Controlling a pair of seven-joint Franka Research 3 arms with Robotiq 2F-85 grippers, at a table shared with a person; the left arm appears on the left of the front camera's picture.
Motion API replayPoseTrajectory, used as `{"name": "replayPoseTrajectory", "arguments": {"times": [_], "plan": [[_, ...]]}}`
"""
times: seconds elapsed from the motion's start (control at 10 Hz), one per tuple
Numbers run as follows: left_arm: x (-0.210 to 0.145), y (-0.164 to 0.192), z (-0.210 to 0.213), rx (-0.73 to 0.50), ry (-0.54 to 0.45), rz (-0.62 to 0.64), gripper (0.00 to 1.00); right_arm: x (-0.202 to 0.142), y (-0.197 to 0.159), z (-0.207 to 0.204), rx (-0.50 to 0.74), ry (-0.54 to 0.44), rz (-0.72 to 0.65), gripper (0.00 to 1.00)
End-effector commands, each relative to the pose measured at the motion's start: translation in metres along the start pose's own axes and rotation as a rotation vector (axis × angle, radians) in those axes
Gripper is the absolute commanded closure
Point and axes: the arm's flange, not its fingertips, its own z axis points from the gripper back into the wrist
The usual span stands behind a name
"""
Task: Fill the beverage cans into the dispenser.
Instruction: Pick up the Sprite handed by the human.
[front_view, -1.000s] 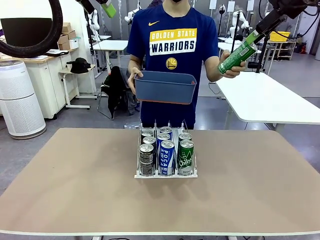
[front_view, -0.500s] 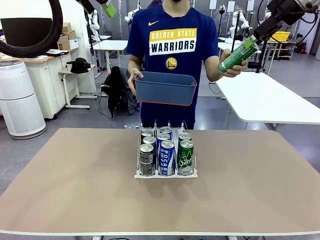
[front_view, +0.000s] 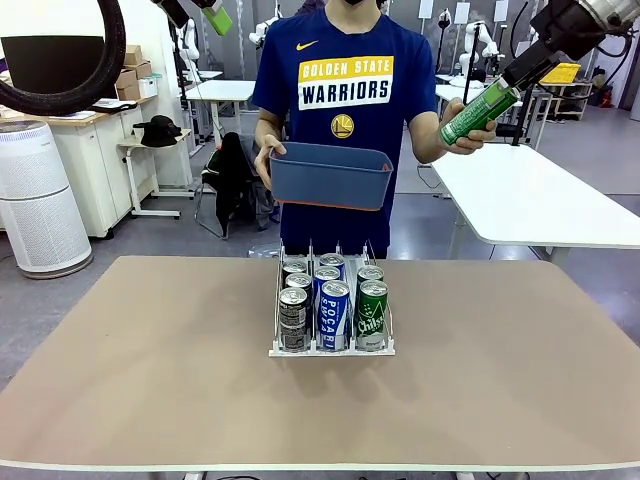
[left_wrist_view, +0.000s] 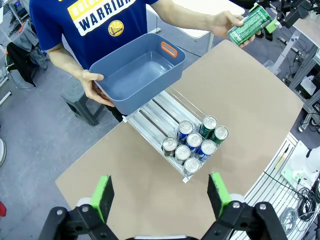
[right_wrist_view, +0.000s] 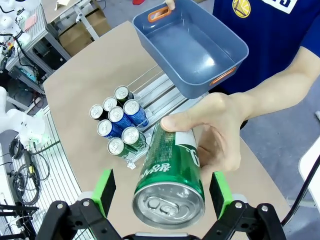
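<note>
Check the upper right of the front frame: the person's hand (front_view: 462, 135) offers a green can (front_view: 480, 111) between the right gripper (right_wrist_view: 160, 192) fingers, spread wide, not touching. Left gripper (left_wrist_view: 161, 192) fingers: spread, empty. Dispenser (front_view: 331, 350) at counter (front_view: 150, 380) centre holds eight cans.

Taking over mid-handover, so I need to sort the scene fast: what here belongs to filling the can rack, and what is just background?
Job:
- green can in the person's hand, between the open right gripper fingers
- dispenser
- eight cans in the dispenser
- blue bin, empty, held by the person
- left gripper, open

Background:
- air purifier
- white tables
</note>
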Motion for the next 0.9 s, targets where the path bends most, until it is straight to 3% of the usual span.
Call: {"name": "replayPoseTrajectory", "arguments": {"times": [0.0,0.3,0.4,0.5,0.6,0.7,0.8], "plan": [[-0.0020,0.0016,0.0005,0.002,0.004,-0.008,0.00,-0.0039,-0.0007,-0.0068,0.008,-0.033,0.016,0.00],[-0.0020,0.0016,0.0005,0.002,0.004,-0.008,0.00,-0.0016,-0.0012,-0.0074,0.009,-0.053,-0.005,0.00],[-0.0020,0.0016,0.0005,0.002,0.004,-0.008,0.00,-0.0001,0.0005,-0.0036,0.003,0.002,0.000,0.00],[-0.0020,0.0016,0.0005,0.002,0.004,-0.008,0.00,0.0002,0.0003,-0.0037,0.003,-0.005,-0.002,0.00],[-0.0020,0.0016,0.0005,0.002,0.004,-0.008,0.00,-0.0006,-0.0012,-0.0024,0.007,0.011,-0.004,0.60],[-0.0020,0.0016,0.0005,0.002,0.004,-0.008,0.00,-0.0002,-0.0021,-0.0035,0.001,0.004,-0.007,0.60],[-0.0020,0.0016,0.0005,0.002,0.004,-0.008,0.00,-0.0003,-0.0025,-0.0048,-0.009,0.003,-0.013,1.00]]}}
